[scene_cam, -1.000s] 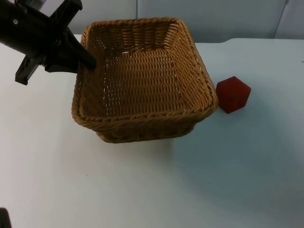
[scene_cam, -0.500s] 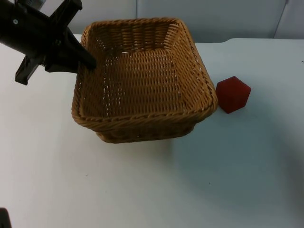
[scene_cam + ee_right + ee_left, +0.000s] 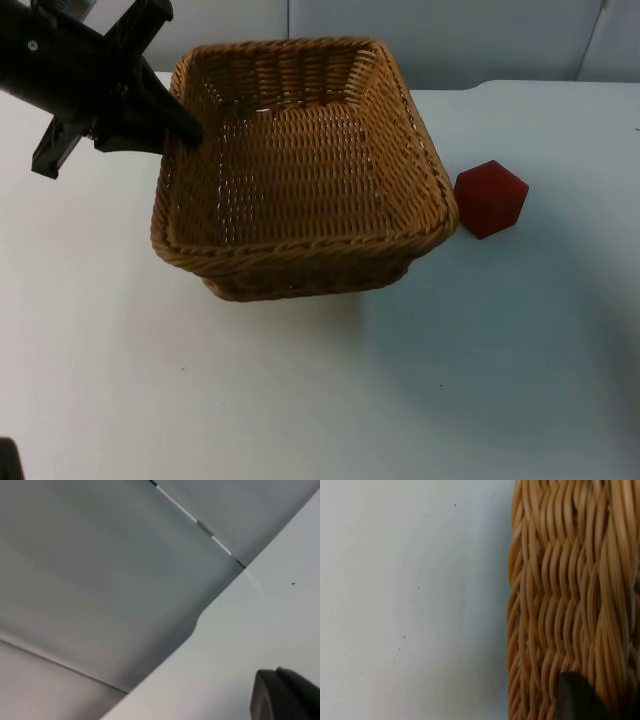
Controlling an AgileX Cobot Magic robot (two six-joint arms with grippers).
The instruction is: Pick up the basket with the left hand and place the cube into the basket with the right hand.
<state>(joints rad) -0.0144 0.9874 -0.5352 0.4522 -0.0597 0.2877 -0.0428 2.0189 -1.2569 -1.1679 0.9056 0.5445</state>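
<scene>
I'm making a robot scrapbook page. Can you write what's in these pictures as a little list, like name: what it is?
basket: brown wicker basket, nothing inside
cube: red cube on the white table, just right of the basket, outside it
left gripper: left gripper at the basket's left rim
right gripper: its black fingertip faces the grey partition wall, moving
task: cube not yet in basket

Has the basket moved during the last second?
No. In the top view the basket keeps the same distance to the red cube and the partition wall.
</scene>
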